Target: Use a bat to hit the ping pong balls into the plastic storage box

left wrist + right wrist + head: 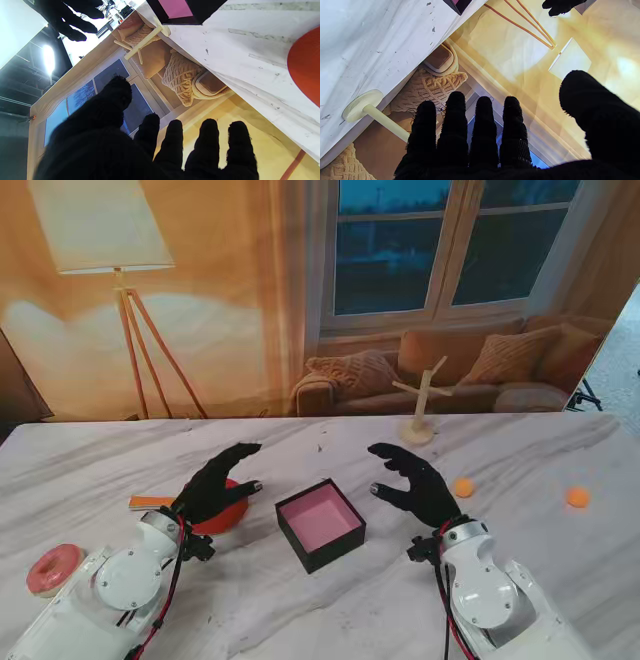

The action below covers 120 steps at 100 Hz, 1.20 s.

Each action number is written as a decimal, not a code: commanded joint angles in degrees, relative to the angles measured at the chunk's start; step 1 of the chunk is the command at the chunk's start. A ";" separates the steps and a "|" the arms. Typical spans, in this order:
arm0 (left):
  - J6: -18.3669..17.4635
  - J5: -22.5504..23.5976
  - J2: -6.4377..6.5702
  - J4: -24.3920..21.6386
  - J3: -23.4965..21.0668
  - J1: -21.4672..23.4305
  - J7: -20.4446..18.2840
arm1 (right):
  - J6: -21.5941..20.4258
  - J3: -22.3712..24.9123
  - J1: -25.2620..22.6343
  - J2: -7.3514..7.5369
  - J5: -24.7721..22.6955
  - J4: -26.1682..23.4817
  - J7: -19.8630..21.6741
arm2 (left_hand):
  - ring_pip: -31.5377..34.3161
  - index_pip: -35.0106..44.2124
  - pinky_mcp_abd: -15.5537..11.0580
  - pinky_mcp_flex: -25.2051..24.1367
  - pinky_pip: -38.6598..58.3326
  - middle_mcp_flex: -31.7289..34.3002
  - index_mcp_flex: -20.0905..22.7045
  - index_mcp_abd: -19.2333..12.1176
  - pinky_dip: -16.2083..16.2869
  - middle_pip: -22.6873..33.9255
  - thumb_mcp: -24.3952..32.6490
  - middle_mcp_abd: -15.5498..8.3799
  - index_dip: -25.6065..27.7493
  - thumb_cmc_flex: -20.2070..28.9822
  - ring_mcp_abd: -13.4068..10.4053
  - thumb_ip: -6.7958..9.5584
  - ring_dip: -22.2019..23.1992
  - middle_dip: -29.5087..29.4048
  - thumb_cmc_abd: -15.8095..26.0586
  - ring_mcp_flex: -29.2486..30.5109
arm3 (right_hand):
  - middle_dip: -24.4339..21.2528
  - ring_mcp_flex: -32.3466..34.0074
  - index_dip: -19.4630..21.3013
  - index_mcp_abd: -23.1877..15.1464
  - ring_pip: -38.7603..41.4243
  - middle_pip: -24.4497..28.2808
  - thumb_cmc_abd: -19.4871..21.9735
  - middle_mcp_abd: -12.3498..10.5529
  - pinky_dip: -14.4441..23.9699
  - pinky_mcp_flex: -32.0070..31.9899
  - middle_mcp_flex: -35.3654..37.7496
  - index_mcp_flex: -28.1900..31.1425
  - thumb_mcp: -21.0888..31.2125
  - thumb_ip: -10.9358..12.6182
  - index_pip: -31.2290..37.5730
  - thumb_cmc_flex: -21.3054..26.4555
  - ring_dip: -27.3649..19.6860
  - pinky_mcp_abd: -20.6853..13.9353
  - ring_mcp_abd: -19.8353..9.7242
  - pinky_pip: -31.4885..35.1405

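— What do my arms look like?
— White glossy shells, black and red cables along them. My left hand [215, 485] and right hand [415, 482] wear fuzzy black gloves.

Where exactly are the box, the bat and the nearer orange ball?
box [319, 520]: stand view, its pink floor.
bat [225, 520]: stand view, red blade showing past the left hand.
nearer ball [462, 487]: stand view, its middle.

we are finding no readable text, labels, brands, numbers or signs on anything in these three views.
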 commanded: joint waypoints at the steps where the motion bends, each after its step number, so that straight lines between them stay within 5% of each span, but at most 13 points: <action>1: 0.38 -0.74 0.08 0.11 0.06 -0.10 -1.70 | 0.70 0.06 -0.09 -0.04 0.07 -0.10 0.72 | -0.42 -0.53 -1.56 -0.39 -1.08 0.11 -0.83 -1.61 1.31 -0.54 0.99 -1.18 -0.50 -0.83 -1.38 0.97 -0.17 -0.62 -1.07 -0.90 | -0.45 -1.72 -0.05 -1.48 -1.21 -0.24 -0.74 -0.97 0.99 -0.08 -2.42 -1.77 -0.37 0.75 -1.14 0.26 -0.95 -2.06 -1.80 -1.11; 51: 1.08 -3.56 -0.06 0.67 0.37 -1.66 -2.89 | 1.32 0.02 0.02 -0.01 0.07 -0.19 0.97 | 0.44 0.35 -0.96 0.18 0.61 3.39 1.61 -0.76 2.15 0.82 1.57 0.18 -0.04 -1.62 0.08 0.91 0.21 0.14 -1.35 0.69 | -0.43 -1.85 0.13 -1.44 -1.14 -0.16 -0.23 -0.82 2.25 0.05 -2.46 -1.68 -0.70 0.84 -1.29 -0.05 -0.80 -1.79 -1.71 -1.46; 80: 0.25 -5.78 -0.55 2.39 2.22 -3.03 -2.31 | 1.69 1.00 -1.62 -0.10 -1.57 -1.25 -0.59 | 4.20 1.68 -0.87 0.04 3.96 3.50 2.17 -0.19 2.76 2.45 1.44 1.58 1.43 -1.31 2.64 0.88 4.11 4.00 -1.52 1.19 | -0.18 -1.93 0.31 -1.24 -0.95 0.22 0.35 -0.67 3.05 0.09 -2.56 -1.68 -1.16 1.00 -1.34 -0.31 -0.51 -1.68 -1.40 -1.53; 120: 0.21 -1.97 -0.26 -0.32 -0.78 0.11 -0.78 | 1.72 0.38 -2.03 0.03 -1.03 -1.93 0.25 | 9.87 3.87 -0.91 0.23 8.84 4.04 2.68 0.50 2.80 6.24 2.45 2.97 3.61 -1.29 3.86 0.81 9.28 11.73 -1.79 1.47 | 0.03 -1.84 0.61 -1.11 -0.77 0.39 0.39 -0.49 3.87 0.21 -2.53 -1.59 -1.36 1.08 -1.32 -0.36 -0.15 -1.46 -0.72 -1.52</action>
